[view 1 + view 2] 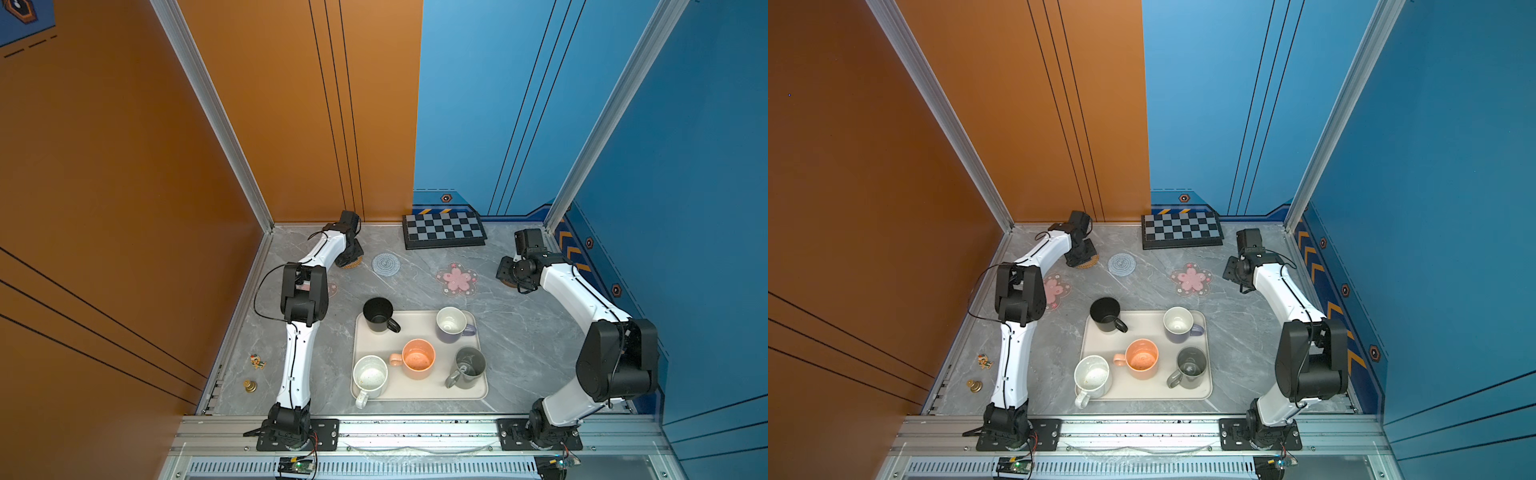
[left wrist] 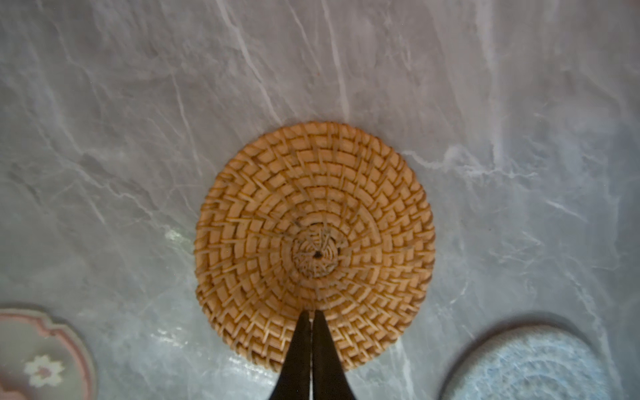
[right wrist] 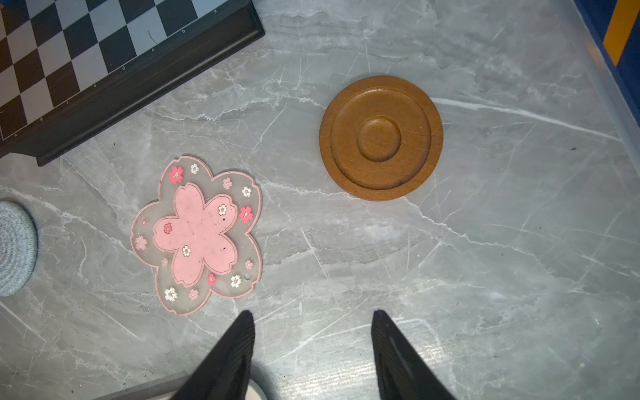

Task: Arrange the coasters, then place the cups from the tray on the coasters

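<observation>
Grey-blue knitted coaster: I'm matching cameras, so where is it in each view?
In a top view: grey-blue knitted coaster, below-left of the checkered board.
In a top view: coaster, same spot.
Left wrist: coaster, lower right corner.
Right wrist: coaster, left edge, cut off.
Shared landmark: checkered board; absent from left wrist.

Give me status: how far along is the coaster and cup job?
Done: five coasters lie apart on the table. In hand: left pincer, shut, tips over the edge of the straw coaster; right pincer open and empty near the wooden coaster. Left: all five cups sit on the tray; no coaster carries one.
</observation>
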`<state>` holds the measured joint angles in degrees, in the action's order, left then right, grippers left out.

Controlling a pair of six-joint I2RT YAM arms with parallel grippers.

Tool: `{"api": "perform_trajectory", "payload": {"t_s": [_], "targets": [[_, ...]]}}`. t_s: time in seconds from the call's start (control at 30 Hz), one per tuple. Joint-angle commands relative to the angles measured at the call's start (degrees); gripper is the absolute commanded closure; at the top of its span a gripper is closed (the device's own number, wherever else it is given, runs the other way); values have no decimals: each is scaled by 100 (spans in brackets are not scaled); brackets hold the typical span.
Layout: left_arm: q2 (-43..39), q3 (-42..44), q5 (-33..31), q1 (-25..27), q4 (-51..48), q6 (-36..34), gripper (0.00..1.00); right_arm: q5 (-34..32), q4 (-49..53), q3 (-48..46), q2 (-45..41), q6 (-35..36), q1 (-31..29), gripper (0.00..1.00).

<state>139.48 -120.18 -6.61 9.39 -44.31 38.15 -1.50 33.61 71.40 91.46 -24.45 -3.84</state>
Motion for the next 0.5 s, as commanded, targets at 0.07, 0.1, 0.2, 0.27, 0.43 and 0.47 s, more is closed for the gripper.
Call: {"api": "perform_trajectory", "payload": {"t_s": [0.07, 0.1, 0.2, 0.27, 0.43, 0.47], "targets": [[-217, 658, 154, 27, -127, 102, 93, 62, 223, 73, -147, -147, -47, 43], [-301, 794, 100, 61, -129, 72, 93, 62, 232, 62, -138, -156, -47, 43], [-623, 1294, 40, 141, -130, -4, 93, 79, 243, 21, -125, -197, -50, 43], [-820, 1619, 162, 201, -132, -69, 93, 84, 243, 4, -112, -218, -56, 43], [-1384, 2392, 341, 426, -127, -262, 93, 106, 243, -50, -129, -240, -73, 43], [-1497, 2565, 319, 457, -118, -250, 93, 106, 243, -57, -137, -245, -73, 43]]}}
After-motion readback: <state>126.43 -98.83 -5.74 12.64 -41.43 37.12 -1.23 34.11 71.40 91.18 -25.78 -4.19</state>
